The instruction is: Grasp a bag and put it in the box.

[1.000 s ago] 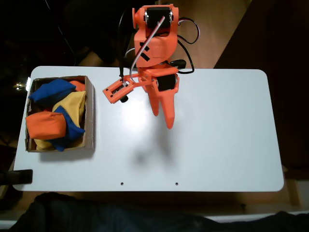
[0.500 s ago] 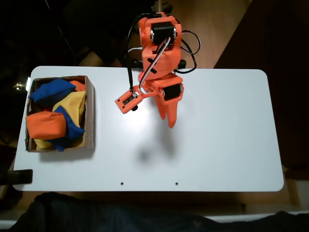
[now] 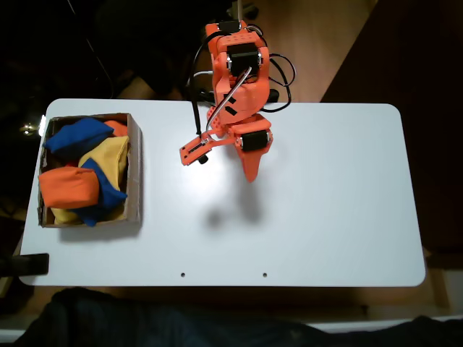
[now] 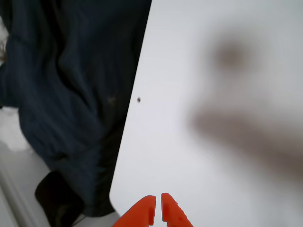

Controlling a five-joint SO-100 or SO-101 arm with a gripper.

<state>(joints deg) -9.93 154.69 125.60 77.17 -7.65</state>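
- Arm lowered a little over the last sec; gripper (image 3: 251, 173) barely moved sideways, still about as far from the box (image 3: 134, 173).
- Claw clenched, tips nearly touching, nothing held – wrist view (image 4: 156, 208) shows bare white table (image 4: 213, 61) under it.
- Orange bag (image 3: 67, 188) lies inside the box, front-left corner, w/ blue (image 3: 78, 136) & yellow (image 3: 108, 153) bags beside it.
- Judgement: drop looks done; arm prob. lowering to rest. No bags left on table outside the box.

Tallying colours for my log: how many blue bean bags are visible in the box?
2: one blue fabric bean bag at the shallow brown cardboard box's top end, another lower, right of centre. More may lie hidden underneath.
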